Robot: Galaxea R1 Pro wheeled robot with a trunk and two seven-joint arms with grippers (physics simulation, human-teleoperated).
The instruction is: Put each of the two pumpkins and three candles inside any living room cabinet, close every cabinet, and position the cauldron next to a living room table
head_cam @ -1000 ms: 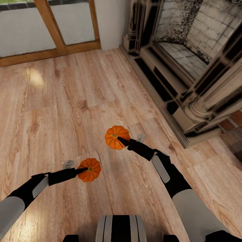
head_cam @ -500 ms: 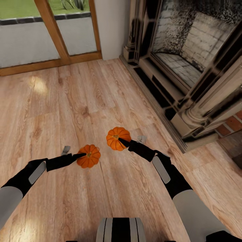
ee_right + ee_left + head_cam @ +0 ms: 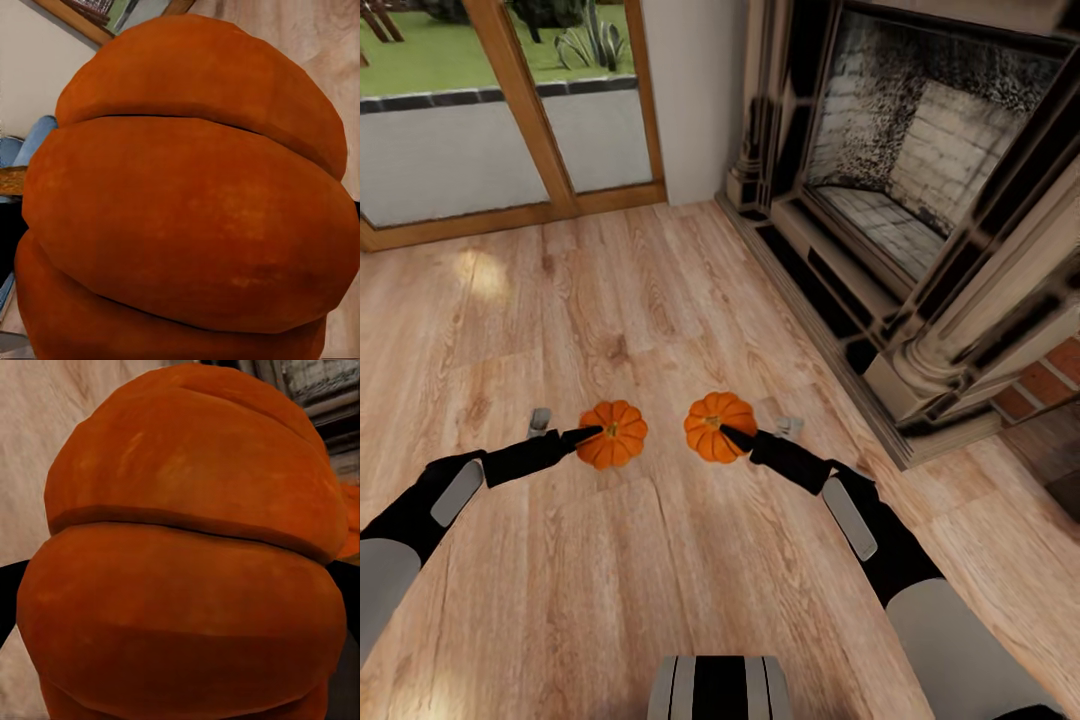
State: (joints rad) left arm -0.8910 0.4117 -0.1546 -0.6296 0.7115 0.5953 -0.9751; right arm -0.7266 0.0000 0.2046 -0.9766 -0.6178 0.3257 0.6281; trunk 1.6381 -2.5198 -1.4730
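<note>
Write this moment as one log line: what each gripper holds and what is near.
left gripper: shut on left pumpkin | right gripper: shut on right pumpkin | surroundings: fireplace, glass door

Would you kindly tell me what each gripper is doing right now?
Left gripper: shut on the left pumpkin.
Right gripper: shut on the right pumpkin.

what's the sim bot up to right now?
It is carrying both small ribbed orange pumpkins, one per arm. The left claw grips one pumpkin and the right claw grips the other pumpkin, both held over the light wood plank floor. The black columned fireplace stands ahead on its right, glass doors with wood frames ahead on its left. Neither pumpkin is stowed in a cabinet yet.
</note>
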